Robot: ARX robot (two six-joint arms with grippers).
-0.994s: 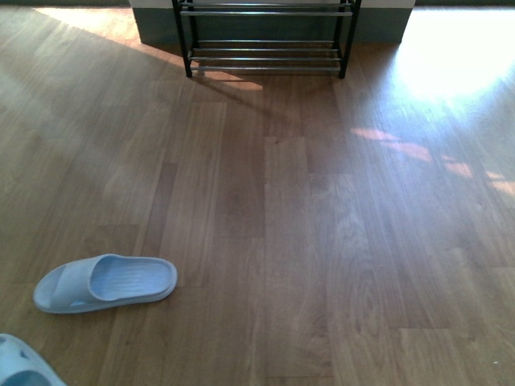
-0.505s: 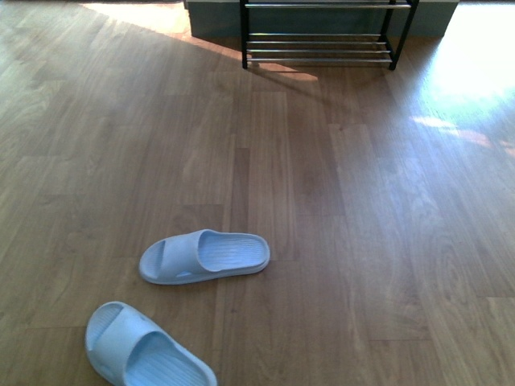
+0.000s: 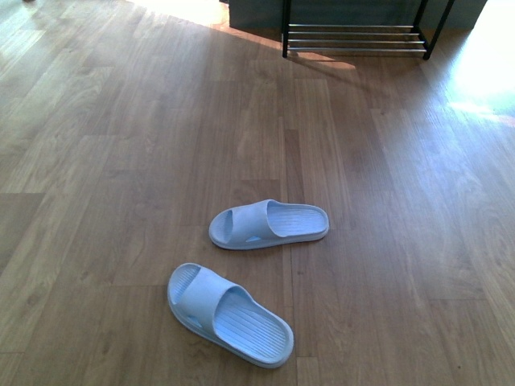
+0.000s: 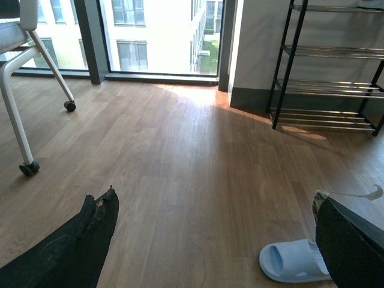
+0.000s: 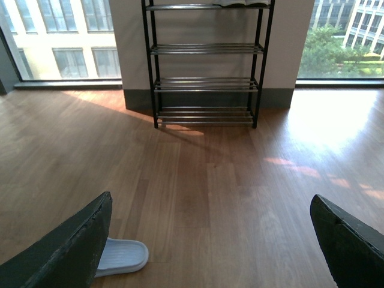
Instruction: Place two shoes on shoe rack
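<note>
Nearest, the left gripper [image 4: 214, 195] and right gripper [image 5: 210, 198] both hang with fingers spread wide, holding nothing. Ahead, one pale blue sandal [image 3: 230, 315] lies on the wood floor [image 3: 121, 161]. A second sandal [image 3: 269, 223] lies crosswise just beyond it, not touching. Farthest back stands the shoe rack [image 3: 356, 39], well apart from both.

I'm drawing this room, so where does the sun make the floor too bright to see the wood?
Front view: the floor glares white at the far right, beside the shoe rack. Right wrist view: a washed-out white patch on the floor beside the shoe rack. Left wrist view: only a small warm sunlit strip near the window.
</note>
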